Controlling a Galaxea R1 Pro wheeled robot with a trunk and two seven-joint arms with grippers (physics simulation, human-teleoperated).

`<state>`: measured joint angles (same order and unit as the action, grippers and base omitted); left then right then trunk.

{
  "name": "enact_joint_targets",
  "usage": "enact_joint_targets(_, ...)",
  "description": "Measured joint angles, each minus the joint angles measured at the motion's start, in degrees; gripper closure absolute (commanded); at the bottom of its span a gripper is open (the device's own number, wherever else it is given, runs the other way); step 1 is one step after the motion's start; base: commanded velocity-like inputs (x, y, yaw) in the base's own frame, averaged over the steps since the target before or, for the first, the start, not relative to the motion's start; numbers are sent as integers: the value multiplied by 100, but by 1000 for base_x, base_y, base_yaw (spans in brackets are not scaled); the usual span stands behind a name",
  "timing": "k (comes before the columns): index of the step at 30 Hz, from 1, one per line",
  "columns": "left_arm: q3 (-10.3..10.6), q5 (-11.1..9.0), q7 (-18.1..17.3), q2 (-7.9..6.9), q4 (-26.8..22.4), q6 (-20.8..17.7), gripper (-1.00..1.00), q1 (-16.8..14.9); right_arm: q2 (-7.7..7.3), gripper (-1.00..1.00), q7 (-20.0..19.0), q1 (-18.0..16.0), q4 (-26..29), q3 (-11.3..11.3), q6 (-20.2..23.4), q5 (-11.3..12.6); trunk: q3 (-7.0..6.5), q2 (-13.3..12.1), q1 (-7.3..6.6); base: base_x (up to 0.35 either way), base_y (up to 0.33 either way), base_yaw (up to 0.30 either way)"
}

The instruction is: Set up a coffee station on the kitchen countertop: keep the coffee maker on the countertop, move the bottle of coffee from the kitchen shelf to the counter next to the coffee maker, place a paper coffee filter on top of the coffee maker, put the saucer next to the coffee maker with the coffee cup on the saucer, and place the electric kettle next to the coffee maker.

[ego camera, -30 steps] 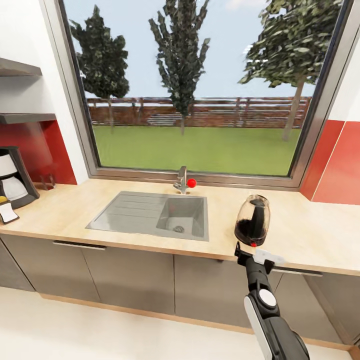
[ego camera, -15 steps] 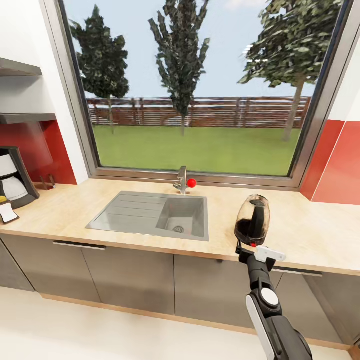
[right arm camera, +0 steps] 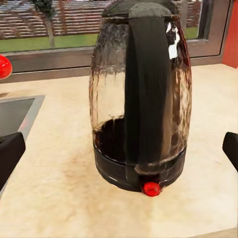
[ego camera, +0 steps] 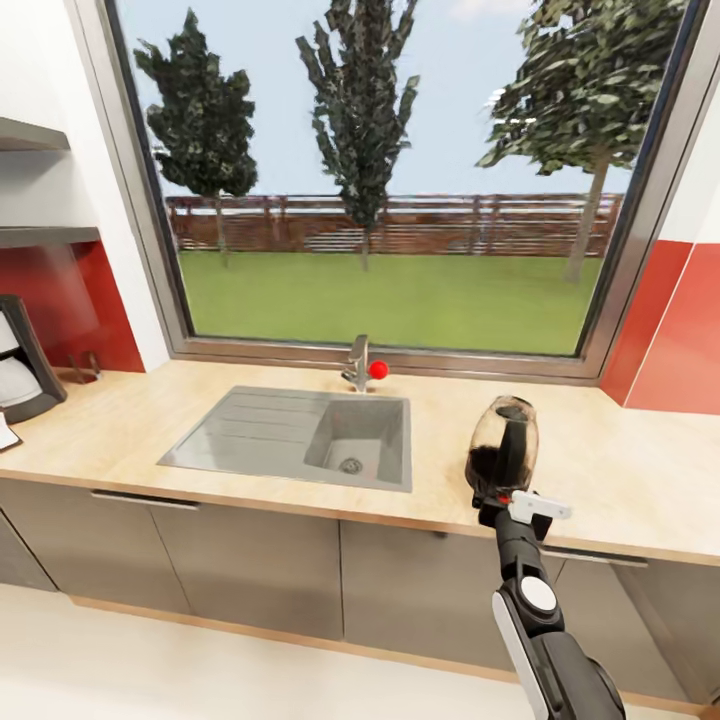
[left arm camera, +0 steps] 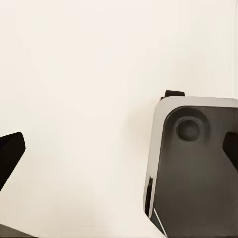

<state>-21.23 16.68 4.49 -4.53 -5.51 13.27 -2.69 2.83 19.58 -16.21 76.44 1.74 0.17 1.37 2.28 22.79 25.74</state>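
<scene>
- My right pincer [right arm camera: 119, 148] gapes open before the electric kettle [right arm camera: 140, 94] on the counter [ego camera: 620, 460].
- Closing off-centre on its handle, I judge, could tip it.
- Left pincer's state: cannot tell.

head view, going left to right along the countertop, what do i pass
coffee maker → sink → faucet with its red knob → electric kettle, with the right gripper just in front of it
</scene>
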Motion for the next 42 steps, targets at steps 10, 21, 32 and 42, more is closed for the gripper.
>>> enact_joint_targets(10,-5,3,-8,-43,144,-6,-100,12,0,-100,-4,0,-2,-7,-1,-216,0,0,0,66,-57,0)
enact_joint_targets(21,-8,3,-7,-52,146,-7,-100,51,-1,-100,-4,0,-9,-7,-1,-224,0,0,1,44,-45,0)
enact_joint_targets(32,-16,3,-8,-65,146,-13,-100,90,0,-100,-4,0,-14,-7,-1,-224,0,1,-1,131,-73,0)
enact_joint_targets(42,-8,3,-7,-65,145,-16,-100,100,-1,-100,-4,0,-313,-15,-1,-217,0,0,1,43,-25,0)
